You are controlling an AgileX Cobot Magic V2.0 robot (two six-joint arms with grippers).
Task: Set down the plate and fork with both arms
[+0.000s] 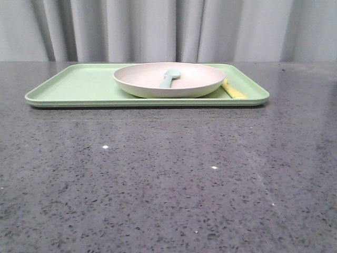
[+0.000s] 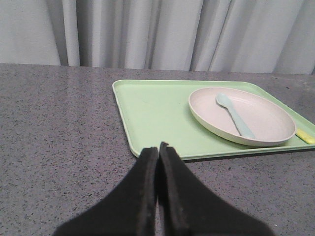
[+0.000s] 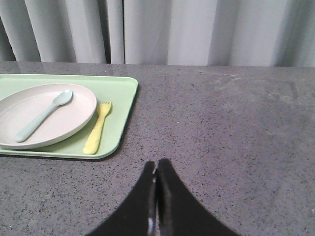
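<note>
The pale pinkish-beige plate (image 1: 169, 79) sits on the right half of a large light-green tray (image 1: 73, 87) at the far side of the table. It also shows in the left wrist view (image 2: 261, 118) and the right wrist view (image 3: 59, 118). A pale blue-green spoon (image 1: 170, 77) lies in the plate. The yellow fork (image 3: 97, 129) lies on the tray just right of the plate, partly hidden in the front view (image 1: 234, 90). My left gripper (image 2: 158, 150) is shut and empty, short of the tray's near left corner. My right gripper (image 3: 156, 166) is shut and empty over bare table, right of the tray.
The table (image 1: 168, 179) is dark grey speckled stone. Grey curtains (image 1: 168, 29) hang behind its far edge. Neither arm shows in the front view.
</note>
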